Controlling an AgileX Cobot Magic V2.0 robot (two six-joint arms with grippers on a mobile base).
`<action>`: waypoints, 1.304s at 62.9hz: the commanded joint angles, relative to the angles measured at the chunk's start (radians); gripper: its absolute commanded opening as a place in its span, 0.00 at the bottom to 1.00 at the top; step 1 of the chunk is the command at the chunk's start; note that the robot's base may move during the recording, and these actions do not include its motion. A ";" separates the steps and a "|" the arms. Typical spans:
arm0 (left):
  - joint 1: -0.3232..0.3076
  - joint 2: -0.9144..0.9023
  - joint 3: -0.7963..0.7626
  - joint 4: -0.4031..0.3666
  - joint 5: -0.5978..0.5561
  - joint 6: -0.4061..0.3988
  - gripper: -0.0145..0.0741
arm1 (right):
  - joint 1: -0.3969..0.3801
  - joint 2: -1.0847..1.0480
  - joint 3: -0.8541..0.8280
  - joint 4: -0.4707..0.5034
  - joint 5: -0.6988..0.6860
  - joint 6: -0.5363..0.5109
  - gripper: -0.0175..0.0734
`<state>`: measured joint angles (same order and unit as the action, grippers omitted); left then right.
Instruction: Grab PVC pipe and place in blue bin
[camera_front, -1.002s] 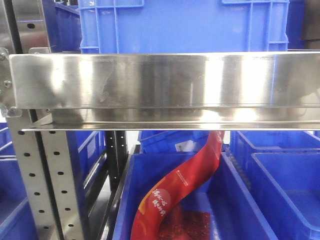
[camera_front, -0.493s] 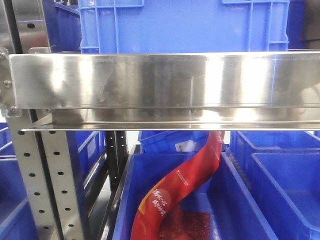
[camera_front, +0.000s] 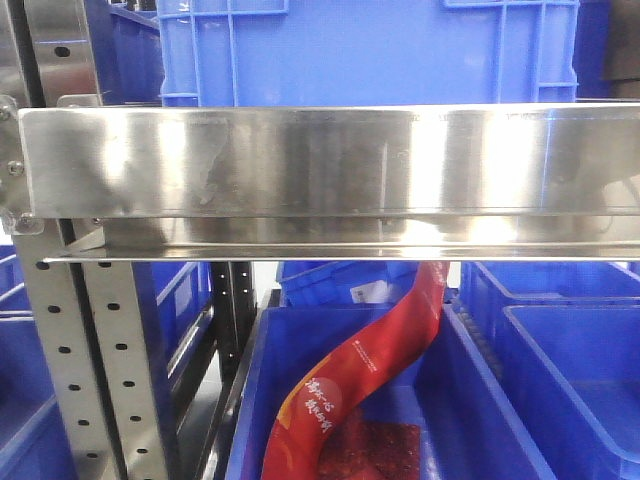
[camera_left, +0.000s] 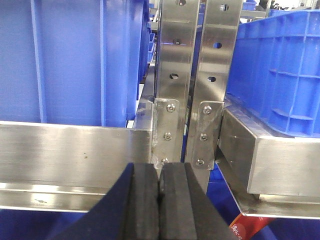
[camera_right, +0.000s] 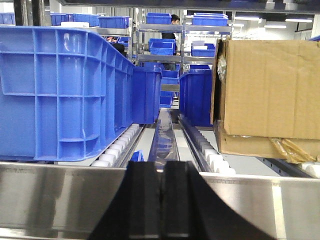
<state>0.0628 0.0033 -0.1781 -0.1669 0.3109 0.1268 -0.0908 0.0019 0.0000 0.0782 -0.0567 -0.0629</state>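
No PVC pipe shows in any view. A blue bin stands on the steel shelf rail; a lower blue bin holds a red packet. My left gripper is shut with nothing between its black pads, level with the shelf rail and in front of the rack uprights. Facing the steel rail of a roller shelf, my right gripper is shut and empty, with a blue bin to its left. Neither gripper shows in the front view.
A cardboard box sits on the roller shelf at the right. A perforated steel upright stands at the left. More blue bins fill the lower level, and a large blue bin sits right of the uprights.
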 joint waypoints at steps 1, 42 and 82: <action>0.002 -0.003 0.000 -0.009 -0.013 -0.006 0.04 | 0.001 -0.002 0.000 -0.006 -0.011 0.004 0.02; 0.002 -0.003 0.000 -0.009 -0.013 -0.006 0.04 | 0.001 -0.002 0.000 -0.006 -0.011 0.004 0.02; 0.002 -0.003 0.035 0.076 -0.093 -0.006 0.04 | 0.001 -0.002 0.000 -0.006 -0.011 0.004 0.02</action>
<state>0.0628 0.0033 -0.1606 -0.1132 0.2770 0.1268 -0.0908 0.0019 0.0000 0.0782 -0.0494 -0.0604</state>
